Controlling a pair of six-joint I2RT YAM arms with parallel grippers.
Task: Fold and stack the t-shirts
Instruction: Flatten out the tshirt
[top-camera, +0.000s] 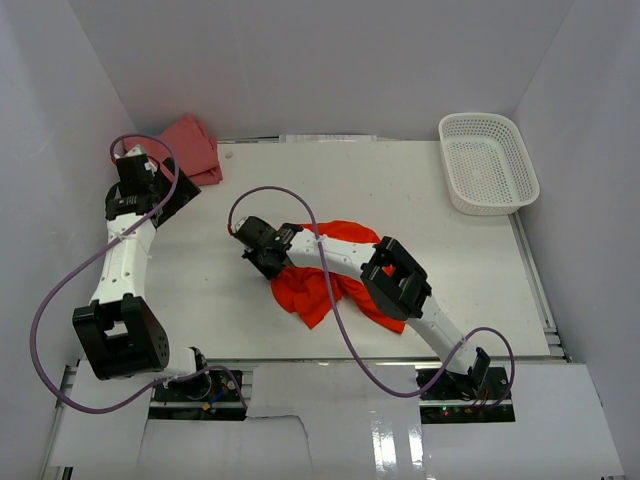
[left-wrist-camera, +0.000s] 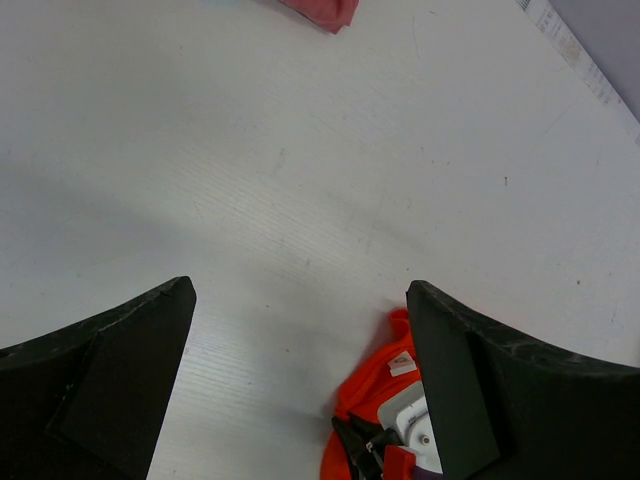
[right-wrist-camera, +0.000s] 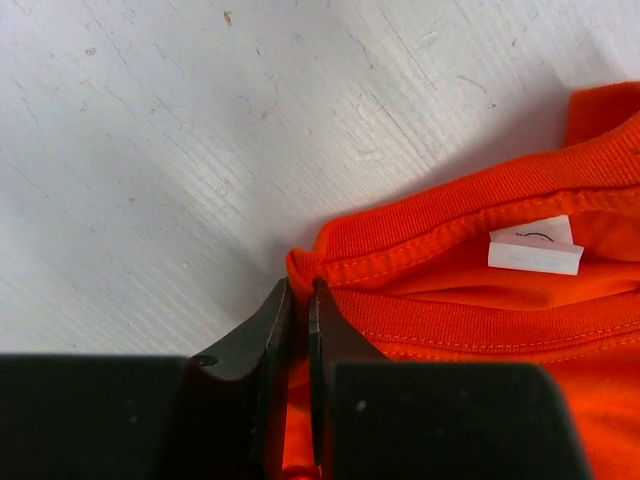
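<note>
- Orange shirt (top-camera: 330, 285) lies crumpled near the middle of the table (top-camera: 300, 180), partly under the right arm. The pink shirt (top-camera: 192, 148) sits folded at the far left corner.
- Right gripper (right-wrist-camera: 300, 290) has its jaws pressed together on the rim of the collar (right-wrist-camera: 450, 210), just left of the white label (right-wrist-camera: 535, 250). A sliver of orange cloth shows between the fingers.
- Left gripper (left-wrist-camera: 300, 288) hangs above bare table with its jaws wide apart and nothing in them, near the pink shirt.
- The cloth looks light, soft and limp. It will likely sag and drag when lifted, and a one-point pinch may let it twist.
- The ribbed collar and shoulder seams are probably the firmest holds. A second grip across the collar would help spread it flat.
- Bare table lies left of and beyond the shirt, enough to lay it out.
- The basket (top-camera: 487, 165) stands at the far right corner, well apart. Walls (top-camera: 60, 100) close in both sides, and the near edge is just below the shirt.
</note>
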